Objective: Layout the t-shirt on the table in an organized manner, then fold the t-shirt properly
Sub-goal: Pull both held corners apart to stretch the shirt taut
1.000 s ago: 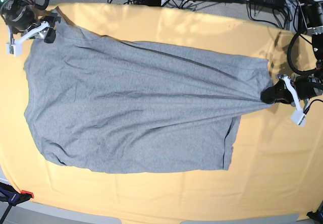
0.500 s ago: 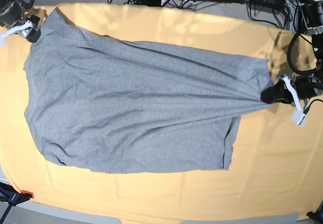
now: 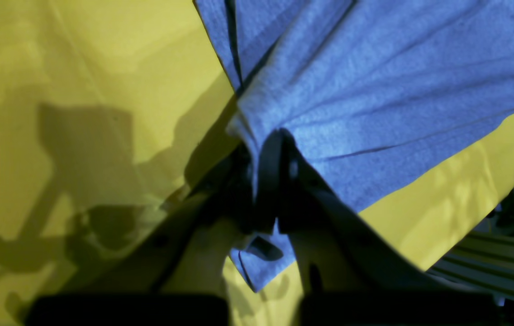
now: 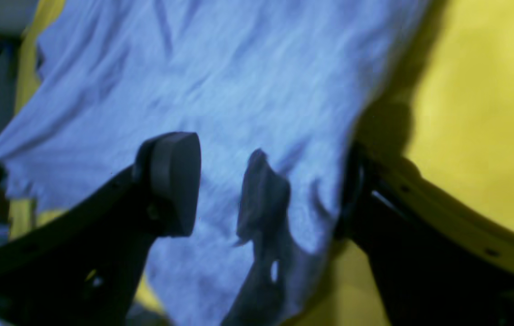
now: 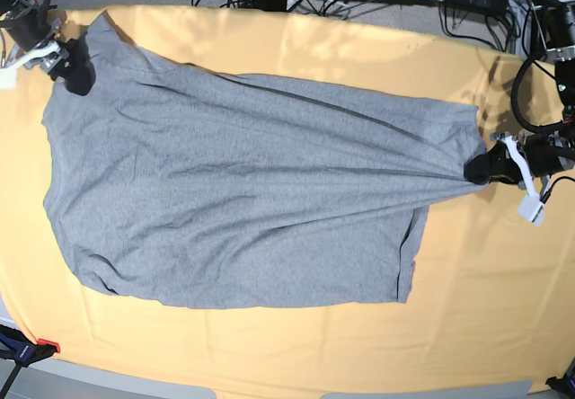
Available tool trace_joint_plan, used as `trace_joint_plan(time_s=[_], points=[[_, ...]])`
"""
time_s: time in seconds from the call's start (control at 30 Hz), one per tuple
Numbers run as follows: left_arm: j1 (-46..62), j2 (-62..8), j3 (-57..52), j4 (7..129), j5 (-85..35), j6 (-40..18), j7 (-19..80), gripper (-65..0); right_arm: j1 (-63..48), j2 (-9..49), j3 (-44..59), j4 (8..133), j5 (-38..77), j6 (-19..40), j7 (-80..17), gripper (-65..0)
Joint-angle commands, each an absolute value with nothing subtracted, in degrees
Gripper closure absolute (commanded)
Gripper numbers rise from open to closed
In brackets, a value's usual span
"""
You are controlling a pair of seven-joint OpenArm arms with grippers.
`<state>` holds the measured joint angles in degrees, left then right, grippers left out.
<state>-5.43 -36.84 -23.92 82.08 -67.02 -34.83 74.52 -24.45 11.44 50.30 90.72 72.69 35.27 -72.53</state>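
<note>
The right gripper (image 5: 76, 71) is sliding back onto the t-shirt's (image 5: 243, 192) far corner, jaws spread open above it. The left gripper (image 5: 481, 169) is clenching the opposite bunched edge above the table (image 5: 485, 309).

Left gripper (image 3: 268, 181) clamped on bunched t-shirt (image 3: 374, 99) edge; creases fan outward from fingertips. Small fabric tail hangs below grip. Table (image 3: 103, 90) beneath, arm's shadow beside.

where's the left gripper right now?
In the base view the left gripper is at the right side of the table, shut on a bunched edge of the t-shirt, with creases fanning out from the pinch.
</note>
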Motion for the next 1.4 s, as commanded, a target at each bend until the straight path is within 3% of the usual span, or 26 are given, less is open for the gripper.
trace_joint_plan(time_s=[0.0, 0.2, 0.37, 0.67, 0.8, 0.9, 1.37], points=[[-6.39, -38.26, -24.56, 82.87, -67.96, -34.61, 73.28, 0.0, -24.93, 12.27, 50.26, 91.02, 73.14, 35.75, -75.31, -38.1], [-6.39, -38.26, -24.56, 82.87, -67.99, -34.54, 73.28, 0.0, -25.10, 13.21, 50.26, 91.94, 76.47, 38.46, -77.91, -14.5], [-6.39, -38.28, -24.56, 82.87, -69.78, -34.85, 73.28, 0.0, -25.10, 14.15, 50.30, 97.95, 76.49, 38.65, -78.00, -7.2], [-6.42, -38.28, -24.56, 82.87, -79.22, -39.97, 73.28, 0.0, -25.08, 14.15, 50.30, 114.43, 76.51, 40.00, -79.13, -5.5], [-7.22, -38.26, -24.56, 82.87, -80.51, -40.00, 73.25, 0.0, -24.88, 14.15, 50.30, 115.15, 76.49, 40.00, -77.30, -5.4], [-8.80, -38.28, -24.56, 82.87, -80.51, -40.00, 73.25, 0.0, -24.73, 14.15, 50.30, 115.15, 76.47, 40.00, -75.26, 0.0], [-9.23, -40.62, -24.49, 82.91, -85.00, -40.00, 80.00, 0.0, -24.80, 17.56, 50.30, 115.15, 76.53, 40.00, -77.28, 0.0]])
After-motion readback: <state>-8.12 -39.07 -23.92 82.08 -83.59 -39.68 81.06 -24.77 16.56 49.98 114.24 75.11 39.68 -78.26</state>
